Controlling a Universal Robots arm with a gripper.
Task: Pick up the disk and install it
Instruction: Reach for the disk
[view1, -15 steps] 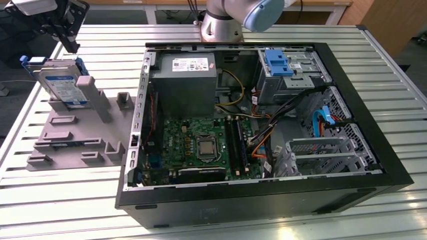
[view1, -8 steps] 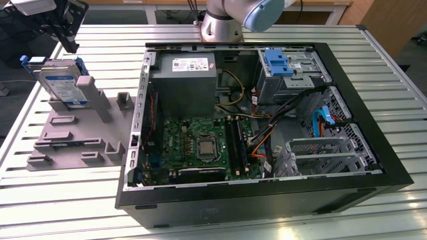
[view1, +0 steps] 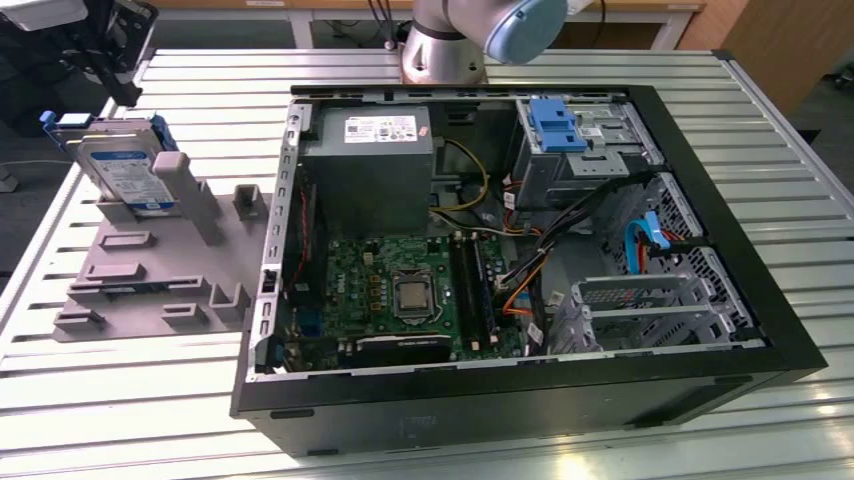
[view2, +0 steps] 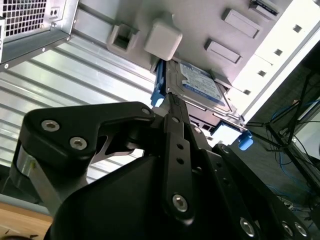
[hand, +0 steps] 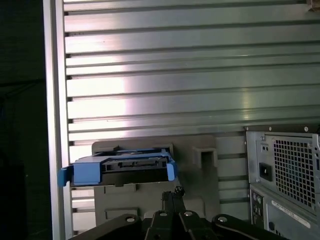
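Note:
The disk (view1: 118, 172), a silver drive with a white-and-blue label in a blue rail frame, stands on edge in a grey fixture (view1: 147, 270) at the exterior view's left. My gripper (view1: 127, 95) hangs above and just behind it, fingers together with nothing between them. In the first wrist view the disk's connector edge (hand: 122, 167) lies just beyond the joined fingertips (hand: 172, 194). The second wrist view shows the gripper (view2: 171, 100) pointing at the labelled face of the disk (view2: 200, 85), a short gap away.
An open computer case (view1: 721, 360) lies on the slatted metal table (view1: 160, 400), to the exterior view's right of the fixture. Inside are a grey power-supply box (view1: 367, 150), a motherboard (view1: 400, 290), cables and a drive cage with a blue bracket (view1: 558, 125).

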